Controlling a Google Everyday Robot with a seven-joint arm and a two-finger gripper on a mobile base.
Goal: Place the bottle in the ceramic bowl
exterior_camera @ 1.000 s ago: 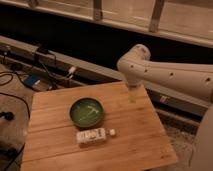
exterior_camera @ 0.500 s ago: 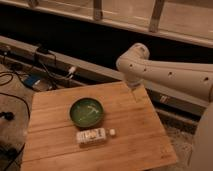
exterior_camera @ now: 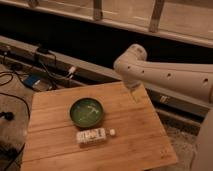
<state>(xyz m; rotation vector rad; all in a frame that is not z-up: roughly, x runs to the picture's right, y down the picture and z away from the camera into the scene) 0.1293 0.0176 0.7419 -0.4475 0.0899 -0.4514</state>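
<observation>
We list on the table (exterior_camera: 137,142):
1. Bowl (exterior_camera: 87,111), centre of frame, upright, green inside with pale streaks.
2. Bottle (exterior_camera: 91,135), lying on its side just below the bowl, cap pointing right, near the rim but apart from it.
3. Gripper (exterior_camera: 135,93), right of centre under the white arm (exterior_camera: 170,75), over the table's far edge, fingers spread, well apart from the bottle.

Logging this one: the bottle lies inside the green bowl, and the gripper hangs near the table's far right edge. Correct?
Not quite. The camera view shows the bottle lying on the wooden table just in front of the green bowl, not inside it. The gripper does hang near the table's far right edge.
</observation>
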